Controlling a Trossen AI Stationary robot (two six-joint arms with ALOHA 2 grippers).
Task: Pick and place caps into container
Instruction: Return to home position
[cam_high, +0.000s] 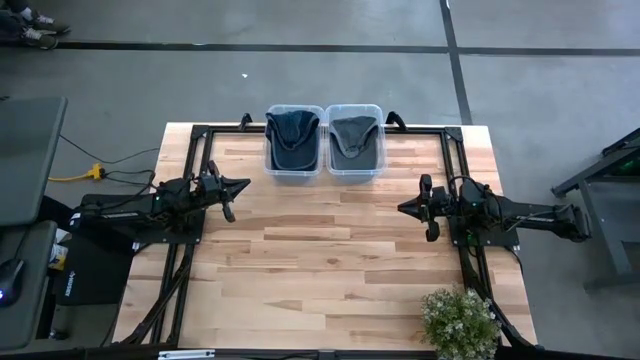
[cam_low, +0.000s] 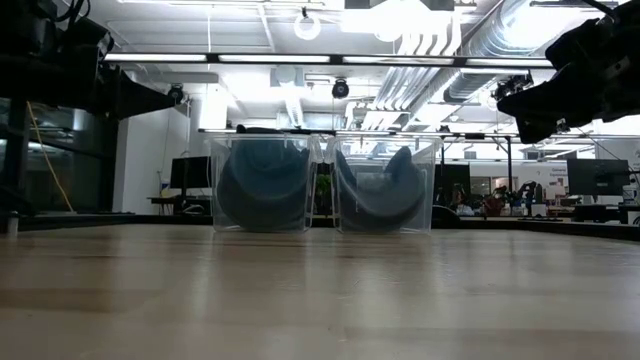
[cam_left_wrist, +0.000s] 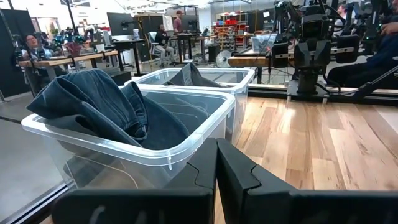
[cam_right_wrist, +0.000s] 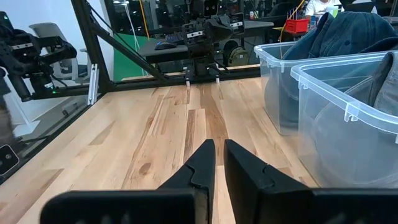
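Two clear plastic bins stand side by side at the table's far edge. The left bin (cam_high: 293, 140) holds dark blue denim caps (cam_high: 292, 131), heaped above its rim in the left wrist view (cam_left_wrist: 102, 106). The right bin (cam_high: 354, 140) holds a faded grey-blue cap (cam_high: 354, 135). No cap lies on the table top. My left gripper (cam_high: 238, 187) hovers at the table's left side, shut and empty. My right gripper (cam_high: 407, 208) hovers at the right side, shut and empty.
A small potted plant (cam_high: 460, 320) stands at the table's near right corner. A black frame (cam_high: 200, 140) runs along the table's left, far and right sides. Bare wood (cam_high: 320, 250) lies between the two arms.
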